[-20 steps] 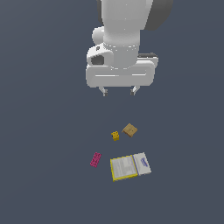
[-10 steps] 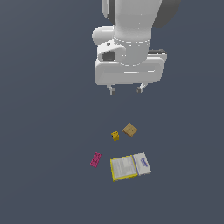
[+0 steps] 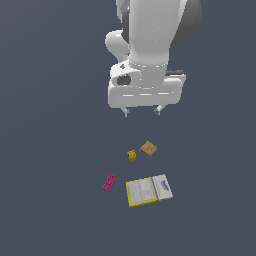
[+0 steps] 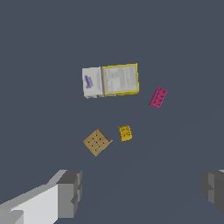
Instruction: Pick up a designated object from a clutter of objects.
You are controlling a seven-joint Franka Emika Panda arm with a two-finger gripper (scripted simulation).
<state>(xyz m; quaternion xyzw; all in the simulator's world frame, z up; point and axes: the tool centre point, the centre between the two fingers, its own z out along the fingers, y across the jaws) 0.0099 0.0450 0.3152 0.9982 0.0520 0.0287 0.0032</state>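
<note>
The small yellow-orange studded block (image 3: 132, 155) lies on the dark floor, and it also shows in the wrist view (image 4: 125, 133). The tan square piece (image 3: 148, 148) lies close beside it, apart from it. My gripper (image 3: 142, 112) hangs open and empty well above the clutter, with its fingers (image 4: 70, 193) spread wide. The pink brick (image 3: 109, 182) and the yellow-edged flat box (image 3: 140, 192) with its white end lie nearer the camera in the exterior view.
The two parts of the flat box join side by side, as the wrist view shows for the yellow-edged one (image 4: 120, 79) and the white one (image 4: 91, 82). The pink brick (image 4: 158, 97) lies apart from them. The tan piece (image 4: 96, 141) sits beside the yellow block.
The arm has shifted toward the exterior view's right and lower in the picture. The objects on the floor have not moved.
</note>
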